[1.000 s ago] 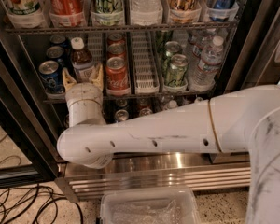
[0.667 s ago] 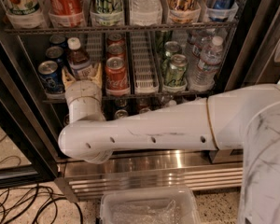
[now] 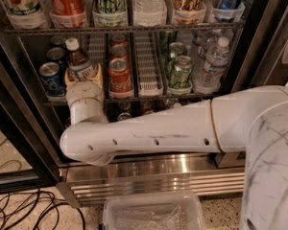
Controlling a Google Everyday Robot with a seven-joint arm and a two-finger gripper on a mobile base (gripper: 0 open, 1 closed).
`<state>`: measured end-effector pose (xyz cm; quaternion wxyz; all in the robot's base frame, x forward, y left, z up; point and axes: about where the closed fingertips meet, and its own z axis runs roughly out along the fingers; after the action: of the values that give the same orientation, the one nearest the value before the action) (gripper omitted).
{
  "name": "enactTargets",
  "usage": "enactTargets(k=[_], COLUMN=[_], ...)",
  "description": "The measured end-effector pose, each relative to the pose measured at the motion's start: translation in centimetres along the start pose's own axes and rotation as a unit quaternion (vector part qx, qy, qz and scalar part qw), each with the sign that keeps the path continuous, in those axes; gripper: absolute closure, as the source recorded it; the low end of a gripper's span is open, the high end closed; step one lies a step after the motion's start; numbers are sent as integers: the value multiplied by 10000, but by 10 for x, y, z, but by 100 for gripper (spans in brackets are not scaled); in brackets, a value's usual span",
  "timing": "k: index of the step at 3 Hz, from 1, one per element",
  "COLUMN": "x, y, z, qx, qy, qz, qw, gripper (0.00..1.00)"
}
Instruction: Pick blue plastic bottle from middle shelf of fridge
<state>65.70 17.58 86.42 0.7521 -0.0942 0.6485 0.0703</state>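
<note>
The blue plastic bottle (image 3: 79, 61), with a white cap, dark liquid and a blue-and-white label, stands at the front left of the middle shelf (image 3: 149, 97) of the fridge (image 3: 259, 42). It leans slightly left. My gripper (image 3: 84, 76) reaches into the shelf from below. Its tan fingers (image 3: 102, 74) sit on either side of the bottle's lower body, closing on it. The wrist hides the bottle's base. My white arm (image 3: 173, 128) crosses in front of the lower shelf.
Blue cans (image 3: 52, 78) stand just left of the bottle and red cans (image 3: 119, 75) just right. Further right are green cans (image 3: 180, 71) and a clear water bottle (image 3: 209, 66). Mostly drink cans (image 3: 67, 4) fill the rack above. The steel grille (image 3: 158, 181), a plastic bin (image 3: 153, 214) and cables (image 3: 24, 210) lie below.
The bottle has shifted slightly left and tilted with the gripper around it. The arm's elbow has moved a little left.
</note>
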Motion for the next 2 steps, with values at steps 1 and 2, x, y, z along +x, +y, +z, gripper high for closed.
enactTargets(k=[1, 2], x=[-1, -9], y=[-1, -1], z=[0, -2], qx=[35, 107], qy=[-28, -207], qz=[-11, -93], qw=[10000, 9997], gripper=[97, 100])
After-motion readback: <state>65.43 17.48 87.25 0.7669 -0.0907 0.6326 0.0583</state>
